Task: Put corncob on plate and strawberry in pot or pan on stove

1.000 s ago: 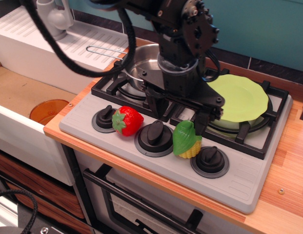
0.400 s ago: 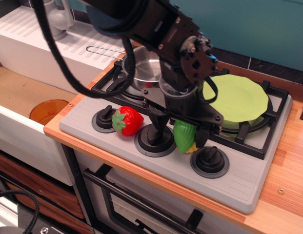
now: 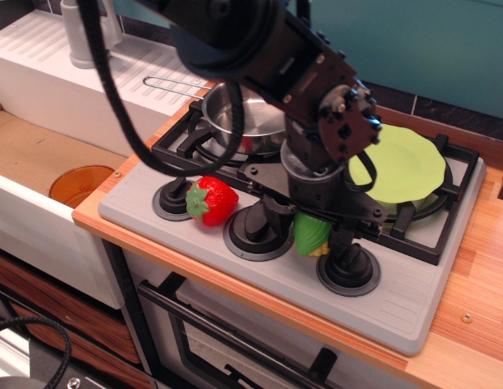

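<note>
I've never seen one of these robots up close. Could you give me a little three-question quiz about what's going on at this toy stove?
1. True or false: the strawberry already lies in the saucepan.
2. Which item is the gripper straddling: A) plate, B) corncob, C) strawberry?
3. Fill in: the plate rests on the right ____ of the stove.

Key: 1 false, it sits by the knobs; 2 B; 3 burner.
</note>
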Available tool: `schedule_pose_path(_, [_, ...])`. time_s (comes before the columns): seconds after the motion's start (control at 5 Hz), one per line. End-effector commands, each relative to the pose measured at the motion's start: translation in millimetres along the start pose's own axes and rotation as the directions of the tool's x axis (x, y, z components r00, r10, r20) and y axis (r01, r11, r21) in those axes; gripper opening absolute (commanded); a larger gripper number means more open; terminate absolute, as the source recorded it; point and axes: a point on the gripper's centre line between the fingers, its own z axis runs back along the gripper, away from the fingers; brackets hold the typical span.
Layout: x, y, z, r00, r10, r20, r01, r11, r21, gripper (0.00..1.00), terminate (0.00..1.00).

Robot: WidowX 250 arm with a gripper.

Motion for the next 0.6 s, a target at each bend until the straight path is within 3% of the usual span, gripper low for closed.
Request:
schedule_pose_path(0.0, [10.1,-1.0,7.0,1.0,-0.023,0.007,0.023,1.0,-0.011,0.0,0.0])
schedule_pose_path(0.4, [14.6,6.4,55.8,0.997,-0.018,-0.074,0.02,0.999,0.031,0.0,0.0])
